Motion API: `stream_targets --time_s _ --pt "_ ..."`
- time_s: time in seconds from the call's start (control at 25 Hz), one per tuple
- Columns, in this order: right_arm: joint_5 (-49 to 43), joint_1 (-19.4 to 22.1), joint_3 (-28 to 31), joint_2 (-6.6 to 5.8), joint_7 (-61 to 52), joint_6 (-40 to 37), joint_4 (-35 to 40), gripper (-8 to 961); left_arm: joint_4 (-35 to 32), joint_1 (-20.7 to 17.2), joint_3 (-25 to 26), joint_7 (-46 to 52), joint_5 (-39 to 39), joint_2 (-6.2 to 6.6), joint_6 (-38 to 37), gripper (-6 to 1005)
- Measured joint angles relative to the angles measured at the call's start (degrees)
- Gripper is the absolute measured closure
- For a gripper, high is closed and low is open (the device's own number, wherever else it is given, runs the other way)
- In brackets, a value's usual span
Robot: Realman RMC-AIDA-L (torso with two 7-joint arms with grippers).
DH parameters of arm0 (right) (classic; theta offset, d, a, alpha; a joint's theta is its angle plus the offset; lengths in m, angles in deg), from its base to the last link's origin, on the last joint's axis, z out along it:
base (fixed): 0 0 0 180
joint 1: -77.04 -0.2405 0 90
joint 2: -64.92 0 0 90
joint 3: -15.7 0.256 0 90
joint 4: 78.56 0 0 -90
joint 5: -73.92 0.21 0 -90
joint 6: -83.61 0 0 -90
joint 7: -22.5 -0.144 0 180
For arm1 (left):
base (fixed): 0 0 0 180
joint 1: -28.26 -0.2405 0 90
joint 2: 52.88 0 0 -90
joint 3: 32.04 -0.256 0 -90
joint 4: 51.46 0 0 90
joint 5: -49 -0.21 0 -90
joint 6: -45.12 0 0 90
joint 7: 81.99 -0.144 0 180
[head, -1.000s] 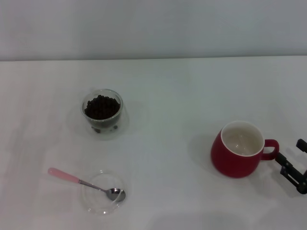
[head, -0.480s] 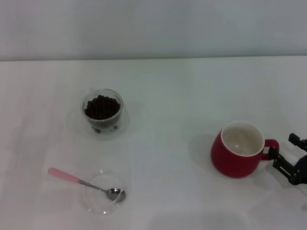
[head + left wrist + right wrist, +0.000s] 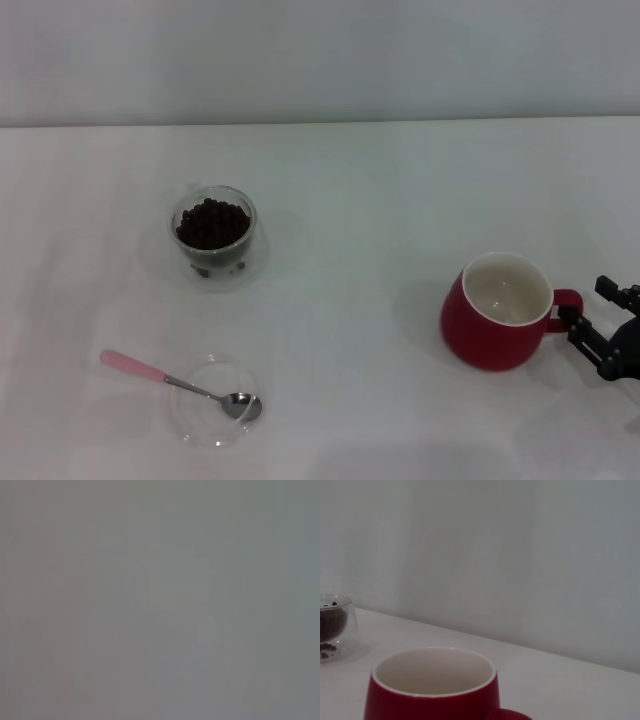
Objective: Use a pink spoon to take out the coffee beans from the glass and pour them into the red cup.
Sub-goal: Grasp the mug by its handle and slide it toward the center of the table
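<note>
Fingers of R gripper (image 3: 592,311) spread, flanking red cup (image 3: 497,312) handle.

- The pink spoon (image 3: 181,384) lies with its shiny metal bowl resting inside a flat clear dish, its slim pale-pink handle reaching out over the dish rim toward the robot's left, slightly tilted.
- The coffee beans (image 3: 212,223) are small, dark, nearly black; they fill the glass close to its rim.
- The glass (image 3: 213,232) is a small clear double-walled tumbler, upright on the counter, well apart from the spoon, farther from the robot.
- The red cup (image 3: 497,312) is a rounded glossy mug, off-white inside, upright, its loop handle pointing to the robot's right; no beans show inside.
</note>
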Motion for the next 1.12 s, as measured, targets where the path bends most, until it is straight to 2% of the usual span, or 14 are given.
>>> stream_targets --time_s 0.48,0.8,1.0,1.12 --pt "0.0 -0.1 -0.3 0.06 0.2 0.2 -0.6 488 -0.1 1.3 0.0 -0.1 0.1 0.09 -2.3 332" --pt "0.0 -0.4 -0.4 0.17 0.3 -0.8 -1.1 517 -0.4 1.3 0.1 -0.1 0.2 0.09 -2.9 333" --pt "-0.3 -0.7 -0.5 0.17 0.7 -1.5 -1.1 681 -0.1 1.3 0.2 -0.1 0.2 0.10 -3.0 333" --pt "-0.5 -0.9 -0.6 0.17 0.7 -1.6 -1.2 734 -0.1 1.3 0.2 -0.1 0.2 0.08 -3.0 333"
